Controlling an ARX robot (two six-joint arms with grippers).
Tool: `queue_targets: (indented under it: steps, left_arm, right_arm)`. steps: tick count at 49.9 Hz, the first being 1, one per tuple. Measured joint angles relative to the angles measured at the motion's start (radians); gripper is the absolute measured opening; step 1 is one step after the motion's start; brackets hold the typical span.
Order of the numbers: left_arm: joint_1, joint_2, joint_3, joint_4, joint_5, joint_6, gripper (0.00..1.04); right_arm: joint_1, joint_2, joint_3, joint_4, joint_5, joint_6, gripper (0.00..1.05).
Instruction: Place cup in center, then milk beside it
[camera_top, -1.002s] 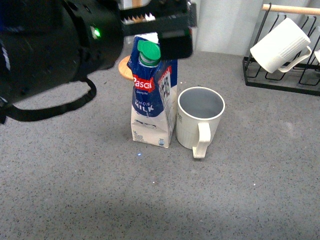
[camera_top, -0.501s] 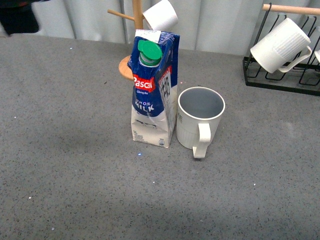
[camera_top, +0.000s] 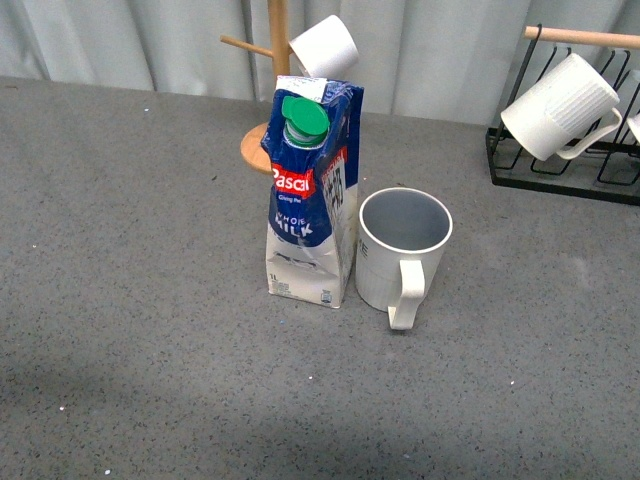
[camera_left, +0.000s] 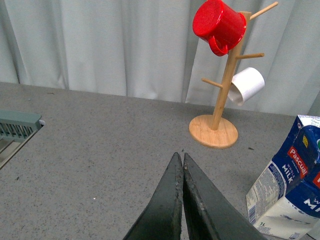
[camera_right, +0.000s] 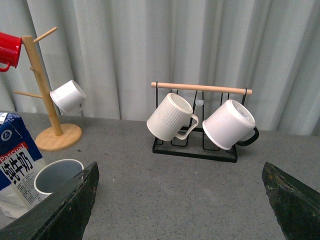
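Cup (camera_top: 400, 250): upright near the middle of the grey surface (camera_top: 140, 300), handle toward the front edge, pale grey inside.
Milk (camera_top: 310, 195): upright just beside the cup on its left (touching or a sliver apart, cannot tell), green cap (camera_top: 304, 116) on, taller than the cup.
Behind the milk: wooden mug tree (camera_left: 220, 105) near the back edge, round base partly hidden by the carton in the front view.
On the tree: one red mug (camera_left: 219, 25) high up, one small white cup (camera_left: 247, 86) lower down; two in all.
Back right corner: black wire rack (camera_right: 197, 142) with a wooden bar (camera_right: 201, 88).
On the rack: one white ribbed mug (camera_right: 170, 119), one plain white mug with a dark handle (camera_right: 230, 125); two in all.
Back edge: pale curtain (camera_right: 150, 45) right across.
Far left, left wrist view only: edge of a grey-green slotted tray (camera_left: 17, 127).
Left gripper (camera_left: 180, 160): fingers pressed together with nothing between them, above bare surface, well apart from the milk.
Right gripper (camera_right: 180, 200): fingers spread wide at either side of its own view, nothing held.
Count of cartons: one.
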Motion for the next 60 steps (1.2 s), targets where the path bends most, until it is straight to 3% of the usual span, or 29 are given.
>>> queue_targets:
  steps: [10, 14, 18, 60]
  left_arm:
    - [0.034, -0.148, -0.034, -0.116, 0.041, 0.0, 0.04]
    - [0.09, -0.211, -0.044, -0.167, 0.113, 0.001, 0.04]
    - [0.117, -0.267, -0.051, -0.211, 0.117, 0.001, 0.04]
    - [0.122, -0.75, -0.053, -0.661, 0.123, 0.001, 0.04]
  right_arm:
    - [0.0, 0.0, 0.0, 0.0, 0.0, 0.0, 0.95]
    - [0.0, 0.0, 0.0, 0.0, 0.0, 0.0, 0.95]
    - [0.0, 0.0, 0.0, 0.0, 0.0, 0.0, 0.95]
    - [0.0, 0.0, 0.0, 0.0, 0.0, 0.0, 0.95]
